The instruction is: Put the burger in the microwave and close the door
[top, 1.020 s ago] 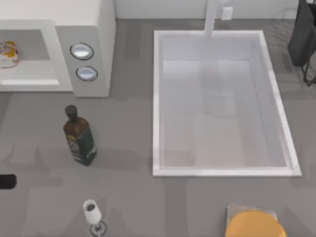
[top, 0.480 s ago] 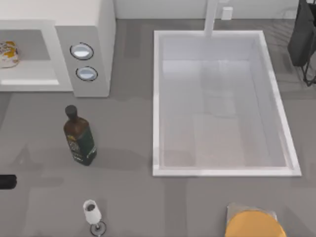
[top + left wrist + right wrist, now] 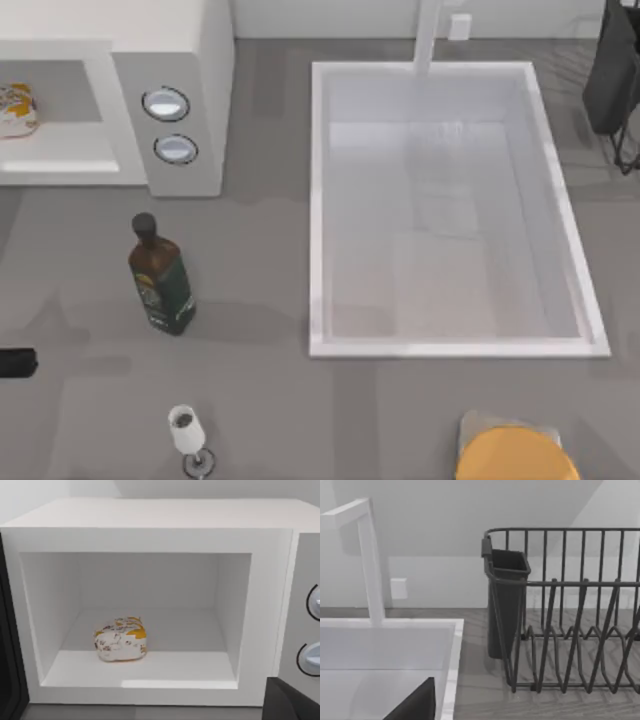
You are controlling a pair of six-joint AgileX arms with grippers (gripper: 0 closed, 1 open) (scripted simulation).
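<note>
left gripper [image 3: 15, 363]: at table's left edge, grip state can't tell | burger [image 3: 120, 639]: on microwave [image 3: 190, 60] floor, cavity open | door [image 3: 9, 645]: swung open, dark edge beside cavity | bottle [image 3: 160, 277]: upright, below the 2 knobs [image 3: 170, 125] | sink [image 3: 318, 200]: right of microwave | rack [image 3: 570, 610]: far right

Dark bottle [image 3: 160, 285] upright near wine glass [image 3: 186, 432]; sink [image 3: 320, 210]; dish rack [image 3: 570, 610].

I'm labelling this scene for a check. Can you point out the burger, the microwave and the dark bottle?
burger [image 3: 120, 639]: left wrist view, middle of its wrapped top, inside the cavity.
microwave [image 3: 150, 540]: left wrist view, white frame above the opening.
dark bottle [image 3: 165, 285]: top view, green label on its body.
</note>
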